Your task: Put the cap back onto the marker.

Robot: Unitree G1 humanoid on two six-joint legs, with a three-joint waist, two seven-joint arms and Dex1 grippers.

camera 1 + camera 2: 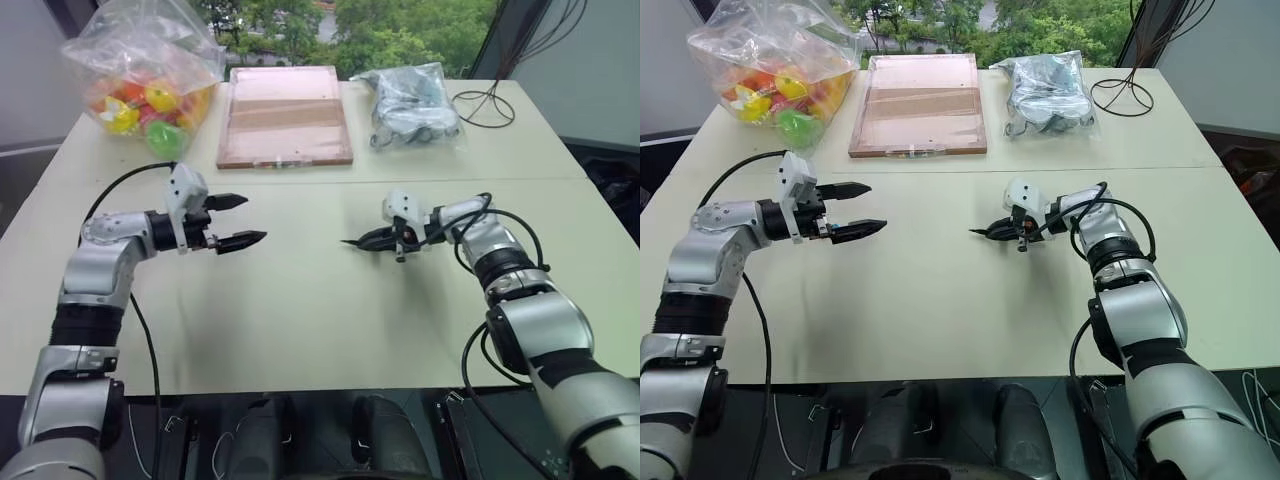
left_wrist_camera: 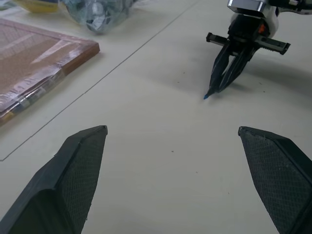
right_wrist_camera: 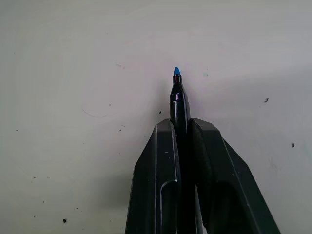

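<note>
The right gripper (image 3: 181, 127) is clamped on the marker (image 3: 178, 105), at centre frame. The left gripper (image 1: 238, 221), mid-left, has its fingers apart over the worktop (image 1: 300, 310).

Soft daylight from the window (image 1: 400, 30) behind the table (image 1: 300, 320), faint shadows, wrist views slightly soft

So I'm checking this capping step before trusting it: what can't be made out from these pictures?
- The marker: in the right wrist view its rear half is hidden between the shut right gripper.
- The marker's rear end: in the head views it is too small to tell from the gripper.
- The pink tray: cut off by the left wrist view's edge.
</note>
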